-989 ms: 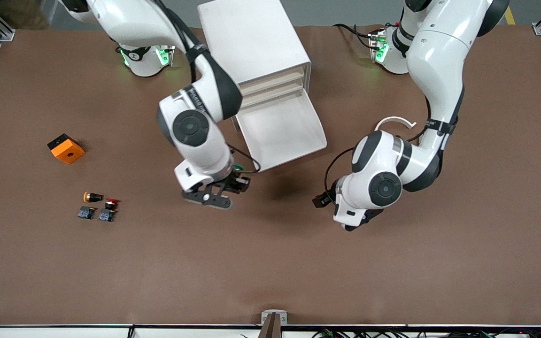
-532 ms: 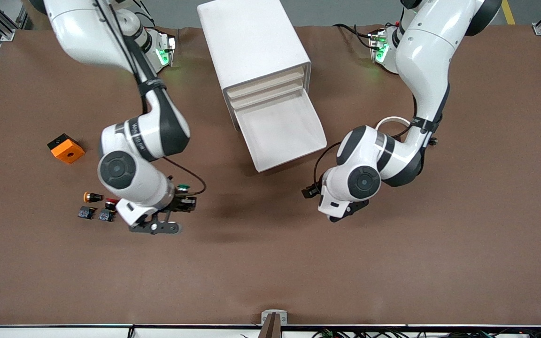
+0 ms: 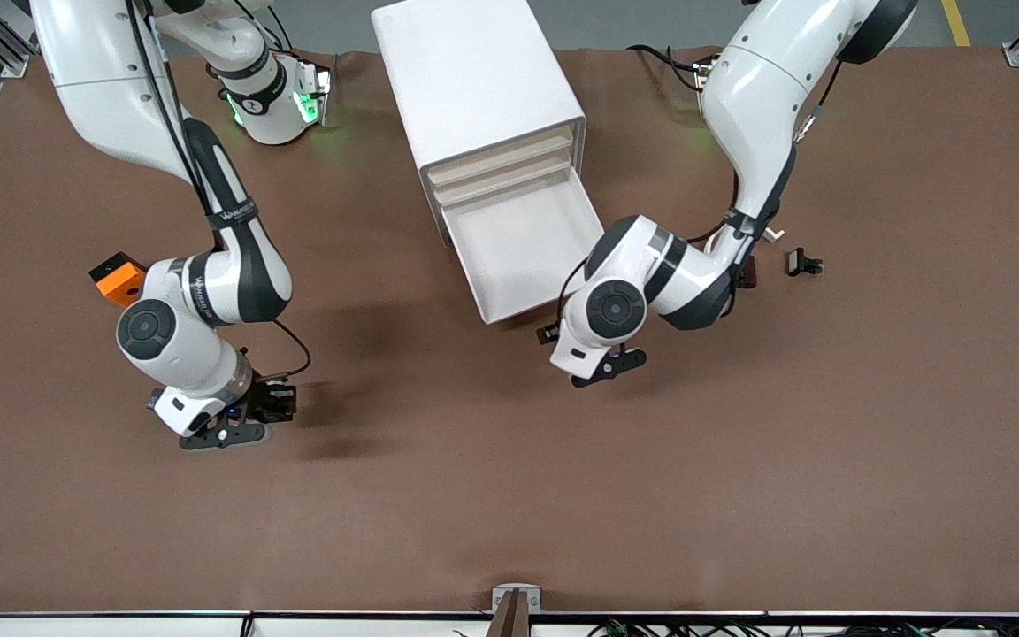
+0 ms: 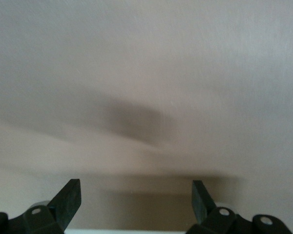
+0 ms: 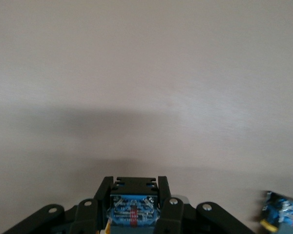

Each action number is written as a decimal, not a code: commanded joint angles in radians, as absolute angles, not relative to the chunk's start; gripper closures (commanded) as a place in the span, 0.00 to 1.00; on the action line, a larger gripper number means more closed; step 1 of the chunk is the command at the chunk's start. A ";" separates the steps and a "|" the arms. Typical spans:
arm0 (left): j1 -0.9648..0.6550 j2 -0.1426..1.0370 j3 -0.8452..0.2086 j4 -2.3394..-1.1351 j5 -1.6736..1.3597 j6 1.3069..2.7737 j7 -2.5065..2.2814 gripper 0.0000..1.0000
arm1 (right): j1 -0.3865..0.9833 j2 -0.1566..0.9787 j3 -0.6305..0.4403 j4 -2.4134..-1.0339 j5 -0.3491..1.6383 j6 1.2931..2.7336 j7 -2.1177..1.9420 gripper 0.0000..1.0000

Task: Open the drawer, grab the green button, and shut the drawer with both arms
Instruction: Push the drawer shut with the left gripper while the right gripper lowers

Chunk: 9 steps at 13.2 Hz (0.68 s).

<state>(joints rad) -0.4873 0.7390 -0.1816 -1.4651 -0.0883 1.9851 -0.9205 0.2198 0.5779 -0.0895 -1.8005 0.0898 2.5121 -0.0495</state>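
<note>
The right gripper (image 3: 249, 416) has swung away from the open drawer (image 3: 527, 252) toward its own end of the surface (image 3: 509, 495), fingers (image 5: 163, 195) clamped on the button (image 5: 134, 207), while the left gripper (image 3: 593, 358), fingers (image 4: 68, 200) spread wide, has closed in before the drawer.

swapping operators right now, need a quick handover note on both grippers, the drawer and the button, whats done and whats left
Right gripper: shut on the button, low over the table toward the right arm's end, nearer the front camera than the orange block.
Left gripper: open, empty, over the table just nearer the front camera than the drawer.
Drawer: pulled out of the white cabinet, open, nothing visible in it.
Done: drawer opened, button taken out.
Left: set the button down, close the drawer.
</note>
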 commanded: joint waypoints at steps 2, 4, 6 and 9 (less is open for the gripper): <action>-0.515 0.715 -0.212 -1.528 -0.066 2.003 -0.957 0.00 | 0.132 0.543 -0.071 -1.876 0.078 2.557 -0.089 1.00; -0.517 0.715 -0.225 -1.539 -0.066 2.002 -0.963 0.00 | 0.115 0.551 -0.071 -1.879 0.080 2.556 -0.074 1.00; -0.514 0.716 -0.251 -1.548 -0.066 1.996 -0.995 0.00 | 0.095 0.578 -0.071 -1.878 0.089 2.569 -0.054 1.00; -0.514 0.722 -0.290 -1.551 -0.067 1.991 -1.049 0.00 | 0.094 0.617 -0.069 -1.878 0.089 2.600 -0.009 1.00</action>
<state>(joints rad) -0.5212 0.7390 -0.2586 -1.5240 -0.0872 1.9893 -1.0063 0.1101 0.5997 -0.0886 -1.8715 0.0908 2.5788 -0.0439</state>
